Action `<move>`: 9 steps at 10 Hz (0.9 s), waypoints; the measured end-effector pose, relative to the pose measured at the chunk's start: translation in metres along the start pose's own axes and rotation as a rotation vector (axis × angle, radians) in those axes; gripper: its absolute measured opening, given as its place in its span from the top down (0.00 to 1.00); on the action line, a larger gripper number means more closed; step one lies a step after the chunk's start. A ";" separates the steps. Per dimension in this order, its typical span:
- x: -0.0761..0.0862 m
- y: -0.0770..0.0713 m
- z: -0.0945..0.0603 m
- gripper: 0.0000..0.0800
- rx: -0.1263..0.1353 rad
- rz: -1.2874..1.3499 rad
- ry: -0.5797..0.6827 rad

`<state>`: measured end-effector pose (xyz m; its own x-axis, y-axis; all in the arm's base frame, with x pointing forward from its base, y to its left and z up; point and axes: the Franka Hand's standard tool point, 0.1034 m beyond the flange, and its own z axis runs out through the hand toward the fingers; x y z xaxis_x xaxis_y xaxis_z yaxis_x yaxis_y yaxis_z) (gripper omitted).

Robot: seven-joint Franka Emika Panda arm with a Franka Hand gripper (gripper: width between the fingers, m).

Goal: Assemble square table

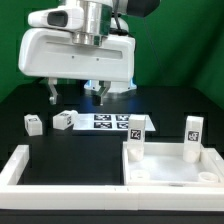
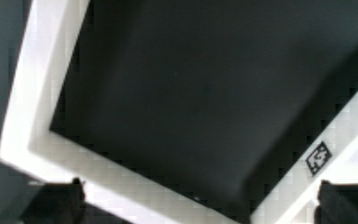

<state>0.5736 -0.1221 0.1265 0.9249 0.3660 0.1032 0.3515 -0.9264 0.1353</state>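
- The tool is held above the far middle of the table. Its two fingers are seen spread well apart, and nothing is held between them.
- The square slab is found at the near side of the exterior view's right, lying flat with its raised rim upward. From the tool it lies toward the camera and to that view's right, well apart.
- Two loose legs are seen closer to the tool: the leftmost leg block and the second leg block, both on the table at the exterior view's left, below and slightly left of the fingers. The second appears to lie on its side, its long axis roughly across the view, though it is too small for certainty.
- A third leg block stands on the slab's far left corner. An upright leg block rises at the slab's far right edge. Each is seen standing in a corner socket.
- The second leg block is judged the nearest reach; a short descent to the left would be needed.
- The marker board lies almost directly under the tool, between the second and third blocks.
- The surface is dark and matte, bordered by the white frame bars, with a green backdrop behind.
- In the wrist view only dark surface, a white angled edge and one tag are shown.
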 end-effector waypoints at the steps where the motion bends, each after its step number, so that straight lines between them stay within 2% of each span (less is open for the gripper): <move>1: -0.028 0.020 0.002 0.19 0.028 0.161 0.001; 2: -0.065 0.032 0.007 0.19 0.039 0.307 -0.002; 3: -0.098 0.035 0.014 0.19 0.100 0.480 -0.056; 4: -0.116 0.041 0.016 0.19 0.162 0.654 -0.114; 5: -0.108 0.044 0.015 0.19 0.141 0.712 -0.095; 7: -0.107 0.039 0.016 0.19 0.143 0.762 -0.105; 8: -0.109 0.037 0.017 0.19 0.152 0.772 -0.117; 9: -0.127 0.019 0.019 0.19 0.245 0.810 -0.235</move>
<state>0.4655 -0.1876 0.0971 0.8998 -0.4153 -0.1335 -0.4299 -0.8961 -0.1103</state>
